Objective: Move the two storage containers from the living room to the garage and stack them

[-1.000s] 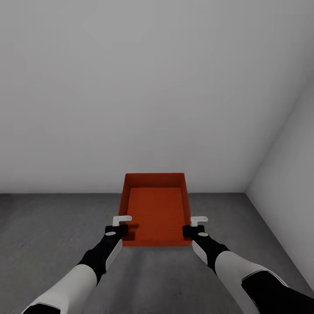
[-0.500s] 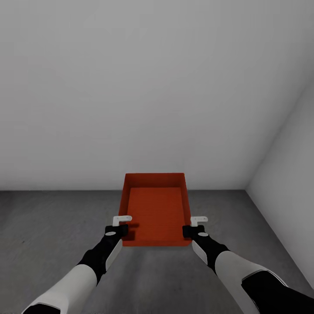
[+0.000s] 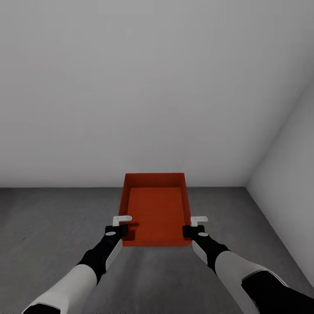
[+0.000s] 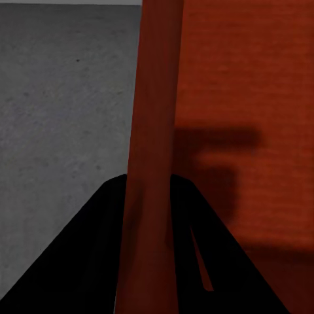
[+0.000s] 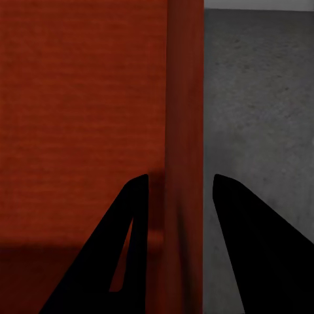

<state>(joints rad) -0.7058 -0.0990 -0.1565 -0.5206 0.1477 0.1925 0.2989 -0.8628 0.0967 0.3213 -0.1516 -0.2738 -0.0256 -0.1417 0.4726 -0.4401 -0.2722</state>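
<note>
One red-orange storage container (image 3: 155, 211) is held in front of me, open side up and empty, over the dark grey floor (image 3: 43, 226) of the garage. My left gripper (image 3: 117, 229) is shut on its left side wall near the front corner. My right gripper (image 3: 194, 229) is open around the right side wall. In the left wrist view the black fingers (image 4: 98, 222) straddle the container wall (image 4: 154, 131). The right wrist view shows its fingers (image 5: 239, 222) on either side of the other wall (image 5: 183, 98).
A plain grey-white wall (image 3: 131, 87) stands straight ahead. A second wall (image 3: 292, 174) closes the right side, and the two meet in a corner (image 3: 246, 187) ahead, well to the right of the container. Bare concrete stretches to the left and under my arms.
The line where wall meets floor has risen slightly in the head view, so the camera has moved. The container and both grippers keep the same place.
</note>
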